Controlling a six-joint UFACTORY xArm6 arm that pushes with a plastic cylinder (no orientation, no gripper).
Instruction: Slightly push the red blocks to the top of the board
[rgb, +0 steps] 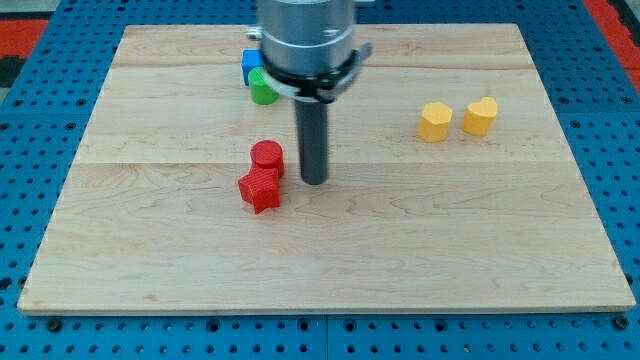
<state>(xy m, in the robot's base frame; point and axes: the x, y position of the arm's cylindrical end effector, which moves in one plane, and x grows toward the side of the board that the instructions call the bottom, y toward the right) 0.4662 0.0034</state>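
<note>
Two red blocks lie touching left of the board's middle: a red cylinder (267, 156) and, just below it, a red star-shaped block (260, 188). My tip (315, 181) rests on the board just to the right of them, level with the gap between the two, a small gap away from the cylinder. The dark rod rises from the tip to the grey arm housing (305, 40) at the view's top.
A blue block (250, 64) and a green block (263, 88) sit near the top, partly hidden by the arm. Two yellow blocks lie at the right: a hexagonal one (434, 121) and a heart-shaped one (480, 116). The wooden board (150, 250) sits on a blue pegboard.
</note>
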